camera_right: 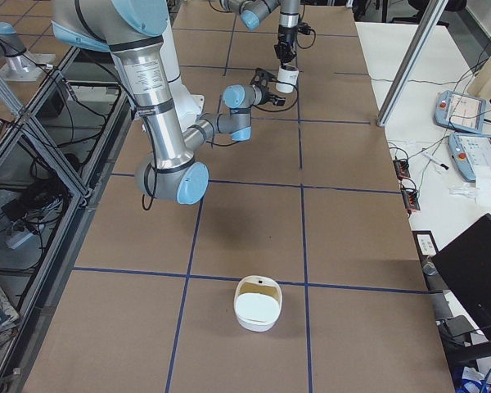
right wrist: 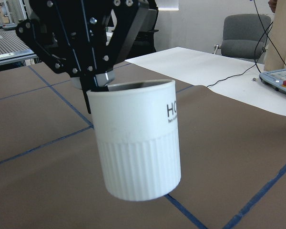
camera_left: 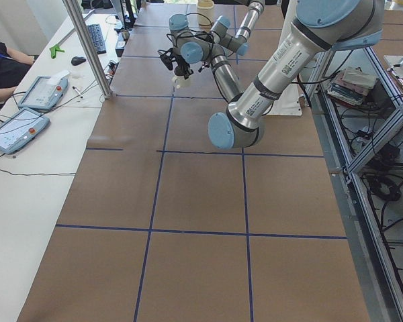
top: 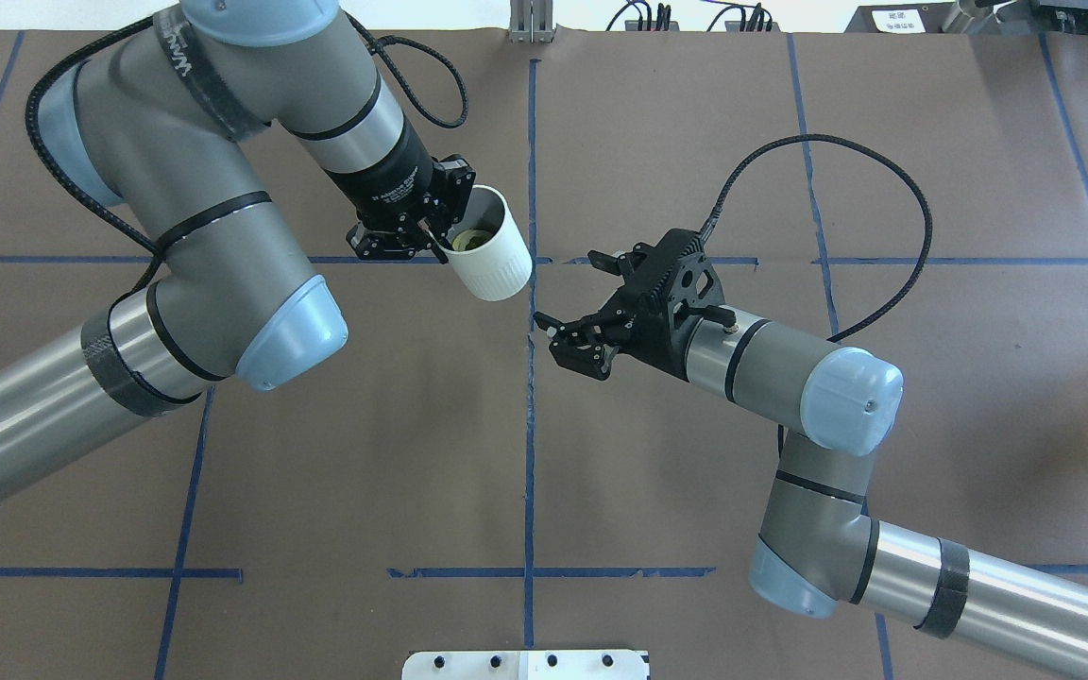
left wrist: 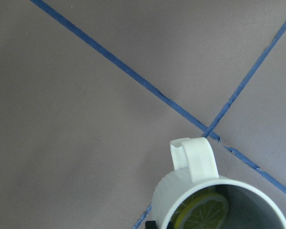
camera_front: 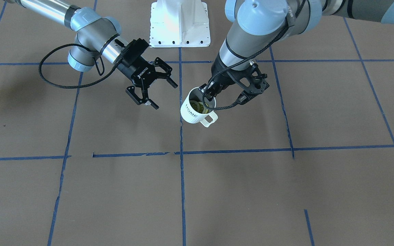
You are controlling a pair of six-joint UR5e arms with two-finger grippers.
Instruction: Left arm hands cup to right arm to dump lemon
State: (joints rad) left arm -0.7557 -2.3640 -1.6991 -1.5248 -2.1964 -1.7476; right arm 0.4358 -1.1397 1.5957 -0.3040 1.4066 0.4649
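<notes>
My left gripper (camera_front: 208, 95) is shut on the rim of the cup (camera_front: 194, 110), a white ribbed mug with "HOME" lettering, and holds it slightly tilted above the table. The lemon (camera_front: 199, 107) lies inside it and shows as a slice in the left wrist view (left wrist: 202, 212). The overhead view shows the left gripper (top: 435, 236), the cup (top: 492, 255) and the lemon (top: 468, 241). My right gripper (camera_front: 164, 95) is open and empty, a short way from the cup and pointing at it (top: 568, 297). The right wrist view shows the cup (right wrist: 138, 143) close ahead, hanging from the left gripper's fingers (right wrist: 97, 81).
The white robot base (camera_front: 180, 24) stands behind the grippers. A white bowl-like container (camera_right: 258, 303) sits on the brown table towards the robot's right end. Blue tape lines (camera_front: 181, 177) cross the table. Operators' pendants (camera_left: 27, 107) lie on a side table.
</notes>
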